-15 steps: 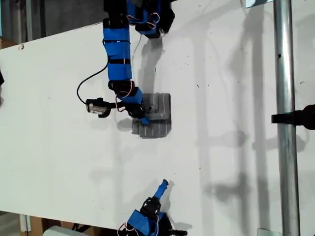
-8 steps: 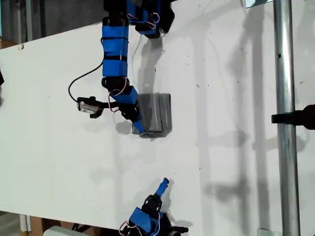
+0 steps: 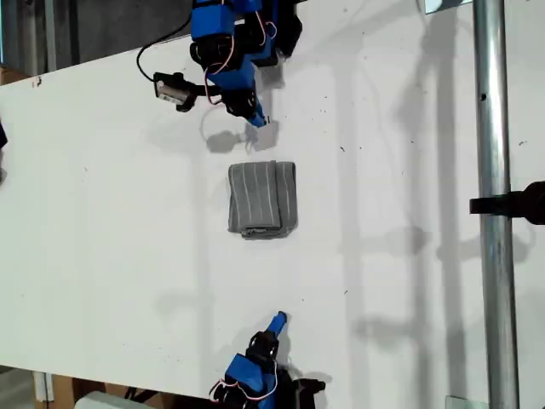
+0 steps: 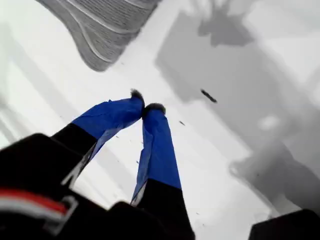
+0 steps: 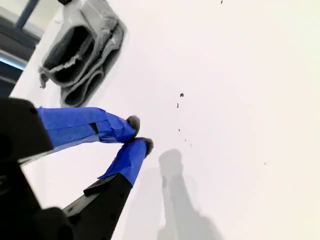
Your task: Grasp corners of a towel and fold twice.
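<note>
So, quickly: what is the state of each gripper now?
My first gripper: closed, holding nothing.
My second gripper: closed, holding nothing.

Towel (image 3: 262,199): grey with thin pale stripes. Counter (image 3: 102,221): plain white, a few dark specks. Both grippers' fingers (image 4: 155,145) blue, dark at the tips, on black bodies. Pole (image 3: 492,204): silver metal.

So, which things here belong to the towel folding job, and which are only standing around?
Part of the job:
- towel, folded on the table
- my first gripper
- my second gripper

Only standing around:
- white table
- metal pole
</note>
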